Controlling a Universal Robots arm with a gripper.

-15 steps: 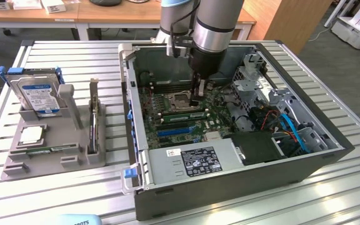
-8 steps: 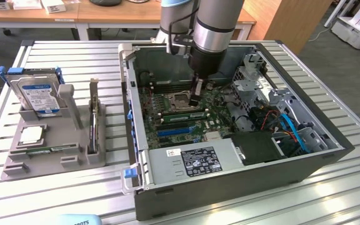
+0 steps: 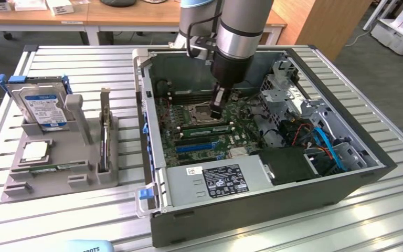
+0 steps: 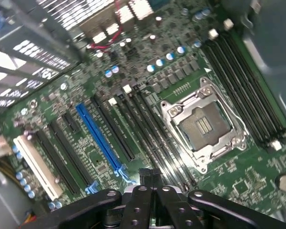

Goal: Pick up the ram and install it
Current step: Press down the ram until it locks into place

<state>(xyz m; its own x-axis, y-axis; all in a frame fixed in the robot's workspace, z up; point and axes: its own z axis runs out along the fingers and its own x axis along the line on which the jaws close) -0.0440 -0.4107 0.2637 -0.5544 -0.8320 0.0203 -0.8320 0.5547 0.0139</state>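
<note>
Ram (image 3: pixel 203 127), as far as you can judge, is the green stick standing on edge in a board slot beside the socket (image 3: pixel 191 111), right under the claw (image 3: pixel 218 113). The claw is closed with nothing between its tips; you can't tell whether it touches the stick. Treat the stick as light, stiff and brittle: hold it by its long edges or ends, never the chips. A similar green strip (image 3: pixel 54 168) lies in the tray (image 3: pixel 19 184) on the bench (image 3: pixel 257 236), well apart.
</note>
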